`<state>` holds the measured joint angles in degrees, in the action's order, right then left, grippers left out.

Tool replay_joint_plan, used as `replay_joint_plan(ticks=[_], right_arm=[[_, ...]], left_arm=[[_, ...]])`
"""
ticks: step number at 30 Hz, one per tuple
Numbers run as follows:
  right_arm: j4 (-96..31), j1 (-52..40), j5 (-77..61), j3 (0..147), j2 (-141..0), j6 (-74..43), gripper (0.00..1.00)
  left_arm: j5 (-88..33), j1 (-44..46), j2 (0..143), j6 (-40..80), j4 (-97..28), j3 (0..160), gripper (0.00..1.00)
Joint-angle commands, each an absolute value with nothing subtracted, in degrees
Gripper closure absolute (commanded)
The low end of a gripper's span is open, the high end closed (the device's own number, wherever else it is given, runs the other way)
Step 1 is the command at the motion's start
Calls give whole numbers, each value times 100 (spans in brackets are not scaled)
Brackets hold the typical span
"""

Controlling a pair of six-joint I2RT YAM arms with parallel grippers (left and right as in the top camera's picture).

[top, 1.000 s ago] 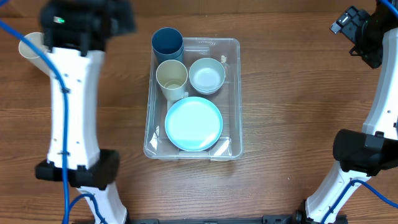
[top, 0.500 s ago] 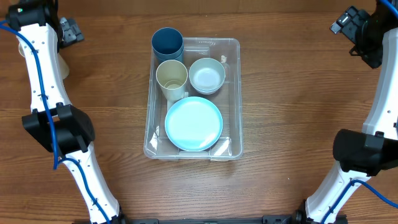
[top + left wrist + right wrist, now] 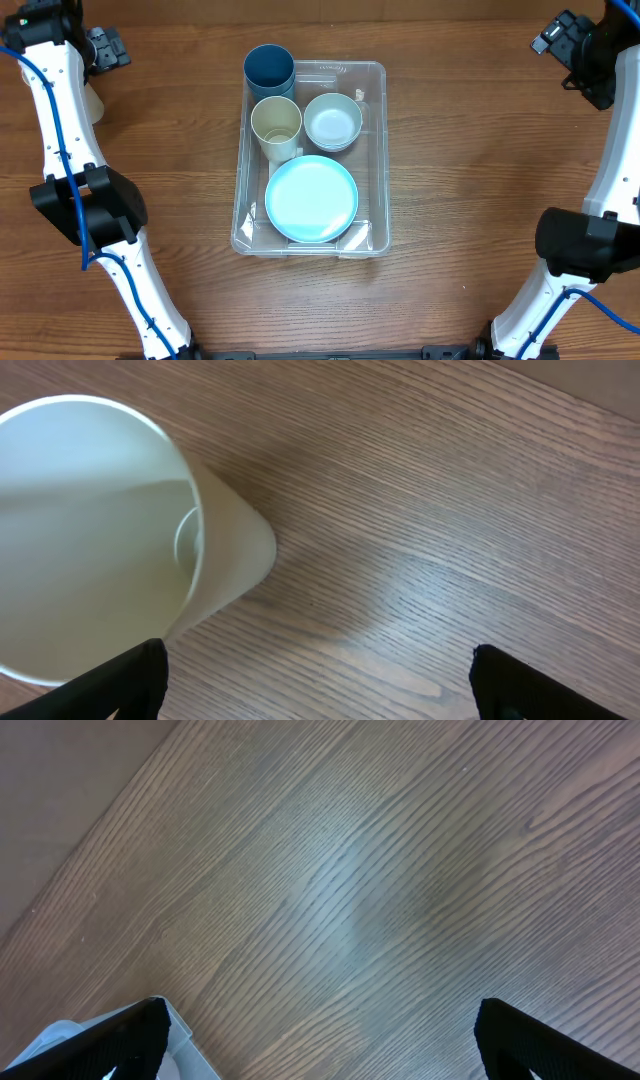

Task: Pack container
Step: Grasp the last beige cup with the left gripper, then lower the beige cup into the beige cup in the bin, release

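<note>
The clear rectangular container (image 3: 375, 150) sits mid-table. It holds a dark blue cup (image 3: 268, 68), a cream cup (image 3: 276, 124), a pale bowl (image 3: 332, 121) and a light blue plate (image 3: 311, 198). Another cream cup (image 3: 93, 103) stands upright at the far left, mostly hidden by my left arm; the left wrist view shows it (image 3: 100, 530) with its mouth facing the camera. My left gripper (image 3: 105, 48) (image 3: 320, 690) is open and empty just beside it. My right gripper (image 3: 560, 35) (image 3: 325, 1045) is open and empty over bare wood at the far right.
A pale plastic corner (image 3: 190, 1045) shows at the bottom left of the right wrist view. The wooden table's far edge (image 3: 90, 830) runs just behind the right gripper. Both arm bases stand at the front left and front right.
My left arm has swung from a blurred pose over the left of the table out to the far left corner, then shifted only slightly. The right arm and the container's contents have not moved.
</note>
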<state>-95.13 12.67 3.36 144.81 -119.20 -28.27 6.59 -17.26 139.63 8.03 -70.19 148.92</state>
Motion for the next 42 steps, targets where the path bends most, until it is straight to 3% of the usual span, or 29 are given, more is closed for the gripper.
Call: replay_joint_plan(ticks=[1,11,13,18,27,30,32,42], right_arm=[[-9483,1256,379,14588,-11821,-2856,0],[-9483,1256,379,14588,-11821,-2856,0],[-9483,1256,379,14588,-11821,-2856,0],[-9483,1256,379,14588,-11821,-2858,0],[-9483,1256,379,14588,-11821,-2856,0],[-9483,1256,379,14588,-11821,-2856,0],[-9483,1256,379,14588,-11821,-2856,0],[-9483,1256,379,14588,-11821,-2858,0]], left_arm=[[650,-1728,13994,572,-6873,14938,2],[746,-1822,14016,489,-6449,14936,1],[893,-1887,14035,491,-6447,14934,8],[891,-2141,14035,537,-6464,14925,38],[744,-2220,14038,532,-6058,14180,49],[744,-2220,14038,532,-5951,13998,68],[742,-2220,14038,596,-5929,13998,95],[-1111,-1822,13128,1245,-6163,14449,96]])
